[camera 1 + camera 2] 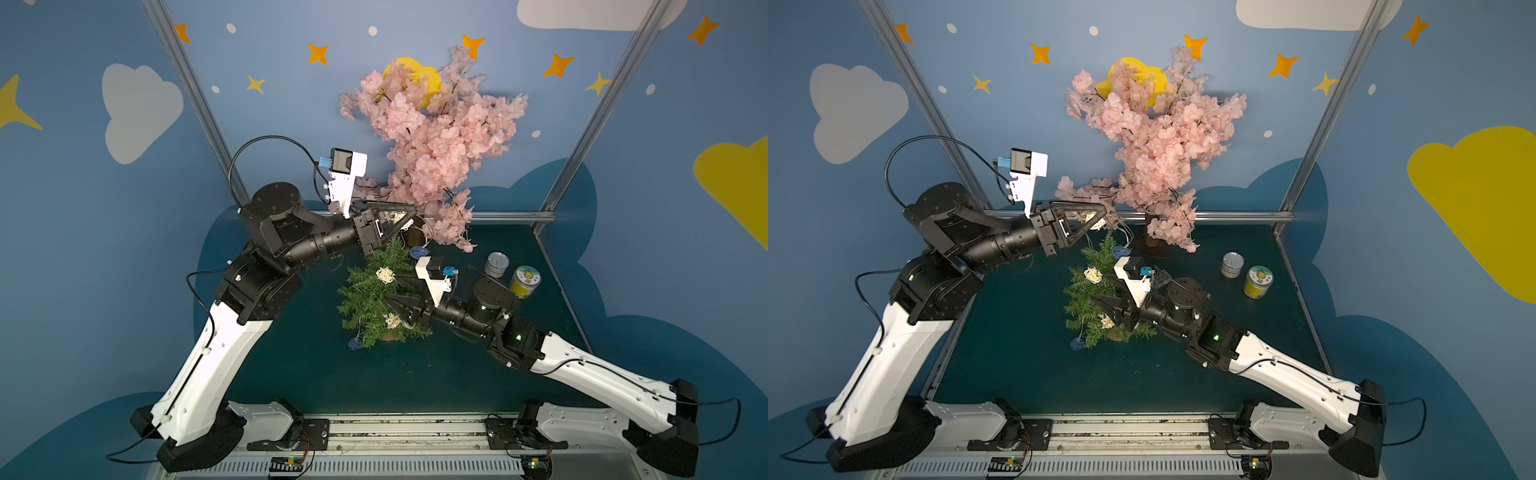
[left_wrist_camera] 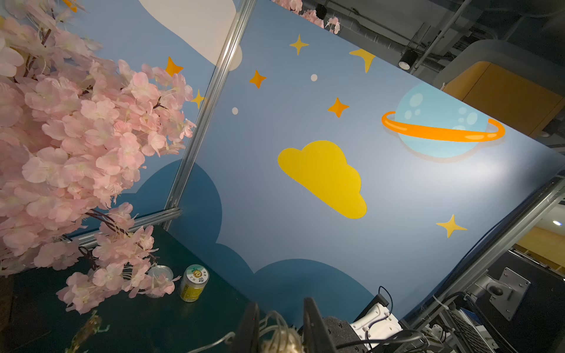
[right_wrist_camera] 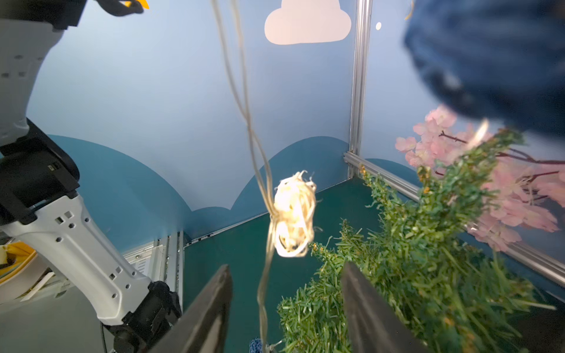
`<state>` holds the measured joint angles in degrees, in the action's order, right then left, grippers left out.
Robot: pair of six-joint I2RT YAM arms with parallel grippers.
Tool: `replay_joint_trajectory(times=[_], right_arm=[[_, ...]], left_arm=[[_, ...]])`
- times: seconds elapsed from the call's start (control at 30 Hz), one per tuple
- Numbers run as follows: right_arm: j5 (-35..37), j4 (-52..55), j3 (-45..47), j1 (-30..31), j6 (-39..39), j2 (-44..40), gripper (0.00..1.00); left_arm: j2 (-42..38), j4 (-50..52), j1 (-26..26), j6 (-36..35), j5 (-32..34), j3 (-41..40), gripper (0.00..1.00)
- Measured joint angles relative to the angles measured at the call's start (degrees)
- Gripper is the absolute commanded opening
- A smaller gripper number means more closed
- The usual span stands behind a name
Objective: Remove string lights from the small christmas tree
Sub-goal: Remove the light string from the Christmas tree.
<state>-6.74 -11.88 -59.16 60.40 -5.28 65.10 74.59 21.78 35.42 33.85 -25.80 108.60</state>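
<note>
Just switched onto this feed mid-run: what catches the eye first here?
The pink blossom tree dominates the back of the table. In front of it, the small christmas tree stands mid-table with the string lights draped on it. The left gripper holds a bunch of them above its top, while the right gripper sits open beside the branches.

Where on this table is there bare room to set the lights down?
The widest bare mat lies between the small christmas tree and the front rail. The back is crowded: the pink blossom tree, the left gripper holding the string lights, and the silver can and yellow jar at back right.
</note>
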Motion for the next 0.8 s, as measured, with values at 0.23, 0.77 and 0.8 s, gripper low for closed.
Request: replay_joint_trajectory(times=[0.23,0.77,0.8], right_arm=[[-0.2,-0.7,0.0,0.1,-1.0,-0.8,0.0],[7.1,16.5,-2.9,-0.7,1.5,-15.8,0.0],[7.6,17.9,-3.5,-1.2,1.5,-16.0,0.0]], left_arm=[[0.0,0.0,0.0,-0.7,1.7,0.0,0.16],[-6.8,2.8,0.0,-3.4,8.1,-11.4,0.79],[-6.8,3.1,0.0,-3.1,8.3,-11.9,0.89]])
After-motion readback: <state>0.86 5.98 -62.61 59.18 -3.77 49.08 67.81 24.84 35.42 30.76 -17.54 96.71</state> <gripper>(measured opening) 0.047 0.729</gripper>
